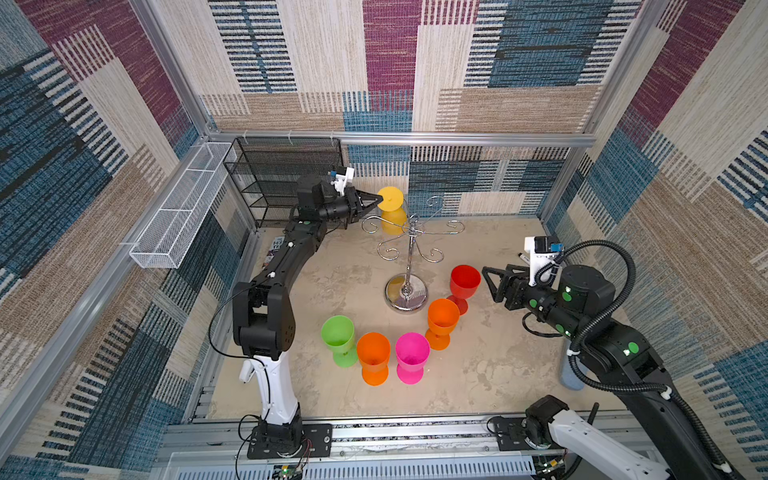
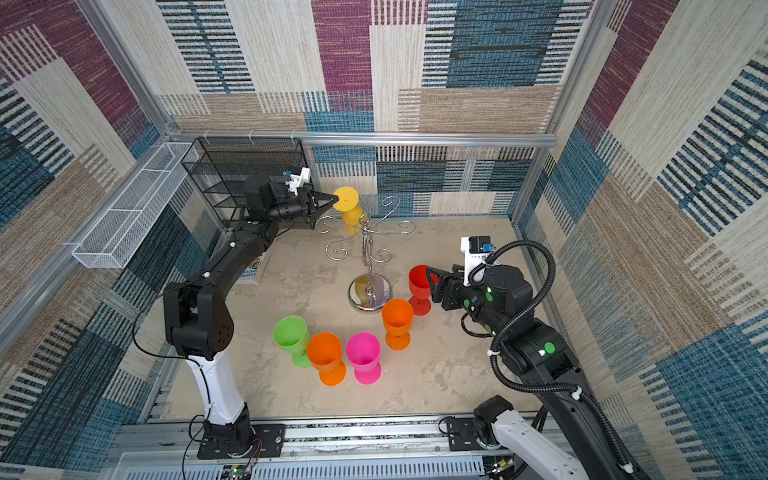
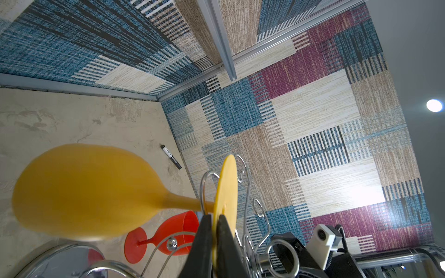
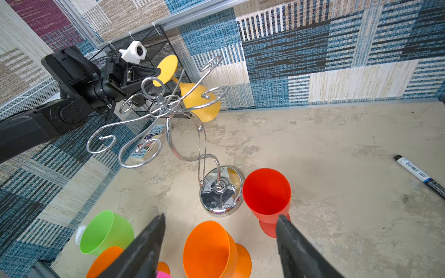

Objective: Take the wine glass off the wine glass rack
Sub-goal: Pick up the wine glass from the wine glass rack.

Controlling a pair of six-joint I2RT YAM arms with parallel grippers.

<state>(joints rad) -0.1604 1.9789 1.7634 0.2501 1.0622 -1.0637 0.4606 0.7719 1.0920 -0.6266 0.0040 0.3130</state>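
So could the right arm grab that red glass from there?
No, it has to come down first: the right gripper is open, but well above the red glass and pointing out over it, with nothing between them. The orange glass next to it might get nudged.

Left gripper (image 1: pixel 379 200) closed, right gripper (image 1: pixel 489 284) wide.
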